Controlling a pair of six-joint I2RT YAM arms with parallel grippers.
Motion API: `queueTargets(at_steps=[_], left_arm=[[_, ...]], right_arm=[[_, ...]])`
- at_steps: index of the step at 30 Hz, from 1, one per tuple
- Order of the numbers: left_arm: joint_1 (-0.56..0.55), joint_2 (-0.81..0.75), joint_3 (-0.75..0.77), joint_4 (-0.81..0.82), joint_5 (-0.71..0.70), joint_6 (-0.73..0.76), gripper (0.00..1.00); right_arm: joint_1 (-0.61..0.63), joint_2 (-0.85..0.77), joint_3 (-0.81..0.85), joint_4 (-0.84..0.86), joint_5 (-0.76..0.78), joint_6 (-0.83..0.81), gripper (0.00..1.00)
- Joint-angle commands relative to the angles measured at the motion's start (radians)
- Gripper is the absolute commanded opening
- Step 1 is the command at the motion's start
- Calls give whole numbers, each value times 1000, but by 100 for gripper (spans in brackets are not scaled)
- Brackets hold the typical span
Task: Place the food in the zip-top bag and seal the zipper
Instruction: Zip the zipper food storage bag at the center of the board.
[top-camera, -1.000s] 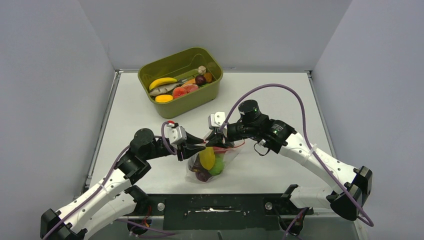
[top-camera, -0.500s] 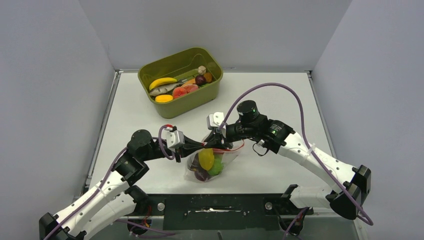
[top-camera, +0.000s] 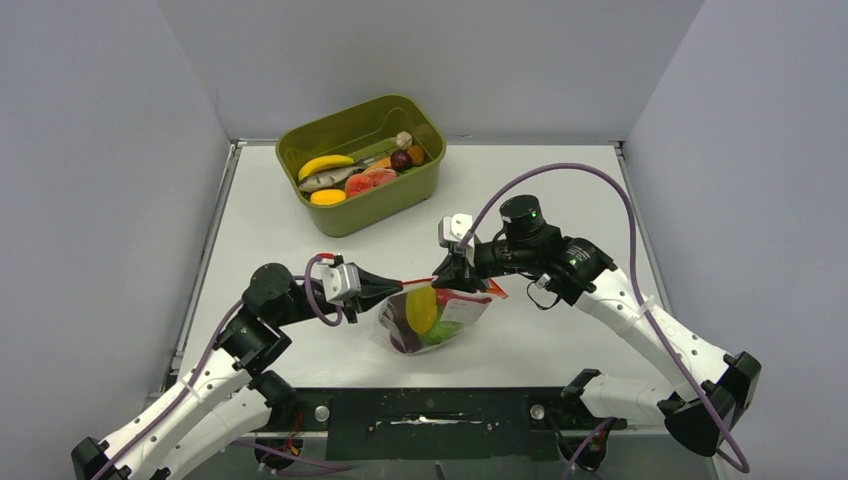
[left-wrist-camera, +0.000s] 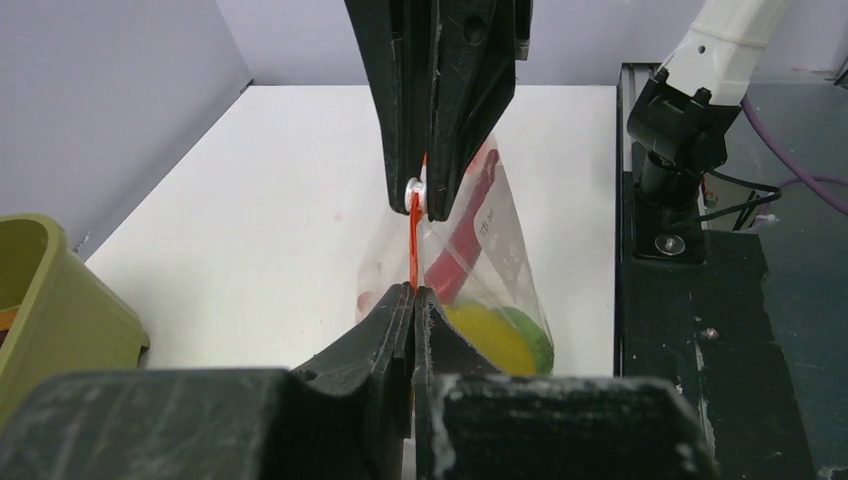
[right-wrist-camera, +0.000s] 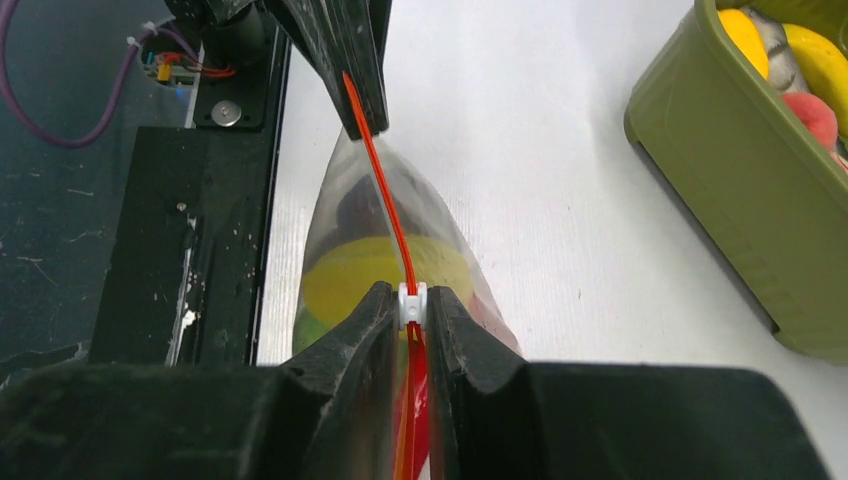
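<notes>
The clear zip-top bag (top-camera: 440, 318) hangs between my two grippers near the table's front, holding yellow (top-camera: 421, 308), green and purple toy food. Its red-orange zipper (top-camera: 418, 281) is stretched straight between them. My left gripper (top-camera: 393, 285) is shut on the zipper's left end (left-wrist-camera: 413, 292). My right gripper (top-camera: 455, 279) is shut on the white zipper slider (right-wrist-camera: 411, 301), partway along the strip (right-wrist-camera: 385, 200). Behind the slider the strip is still parted. In the left wrist view the slider (left-wrist-camera: 413, 195) sits between the right fingers, with the bag (left-wrist-camera: 500, 260) below.
An olive-green tub (top-camera: 400, 195) at the back left of the table holds more toy food, including a banana (top-camera: 325, 163) and red and orange pieces. It also shows in the right wrist view (right-wrist-camera: 740, 190). The black mounting plate (top-camera: 430, 410) lies along the front edge.
My right gripper has moved right with the slider, and my left gripper has stayed about where it was. The zipper has drawn out straight between them.
</notes>
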Motion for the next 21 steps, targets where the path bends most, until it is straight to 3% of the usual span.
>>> queueTargets(at_steps=[1, 5, 10, 12, 21], left_arm=[[1, -42, 47, 31, -30, 1, 0], [1, -26, 53, 6, -44, -3, 2], [1, 1, 109, -32, -43, 5, 39], [1, 22, 136, -71, -20, 20, 48], [0, 115, 244, -187, -20, 123, 58]], right_arm=[[-42, -55, 25, -79, 77, -36, 1], [-42, -74, -8, -3, 29, 2, 0], [-41, -56, -40, 127, -38, 74, 0], [-42, -42, -33, 139, -45, 76, 0], [-26, 17, -7, 160, -72, 74, 2]])
